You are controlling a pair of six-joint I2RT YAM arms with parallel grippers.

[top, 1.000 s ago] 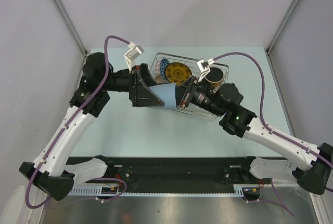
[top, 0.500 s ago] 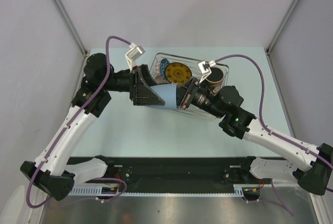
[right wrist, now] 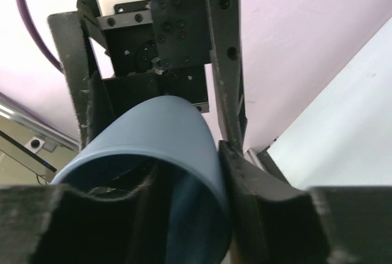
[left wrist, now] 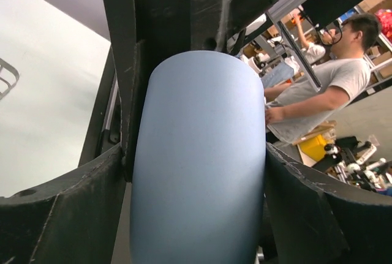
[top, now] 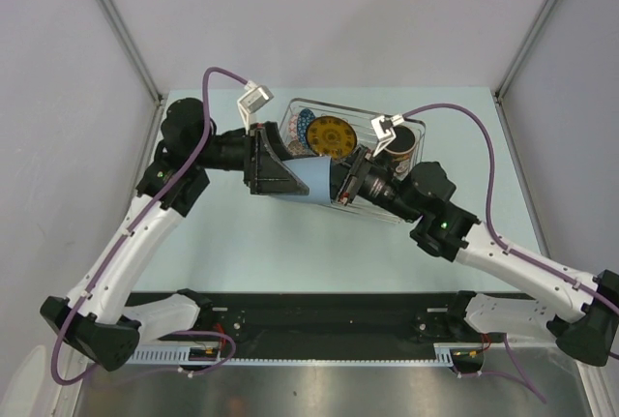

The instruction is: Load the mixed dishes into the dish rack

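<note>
The small light-blue cup (top: 314,177) hangs over the near left edge of the silver wire dish rack (top: 350,105). My left gripper (top: 298,175) is shut on it from the left, and its fingers press both sides of the cup (left wrist: 199,166) in the left wrist view. My right gripper (top: 340,183) is open at the cup's mouth (right wrist: 159,129), one finger inside the rim and one outside against the wall. In the rack stand the yellow patterned plate (top: 331,134), the black mug (top: 401,141) and small patterned bowls (top: 293,130). I cannot make out the dark square plate.
The rack sits at the far middle of the pale green table (top: 242,243). Both arms meet over its near left corner. Grey walls close in the left, right and back sides. A black rail (top: 319,311) runs along the near edge.
The right arm has barely moved. The left arm's elbow has shifted slightly right. The cup stays in the left gripper at almost the same place.
</note>
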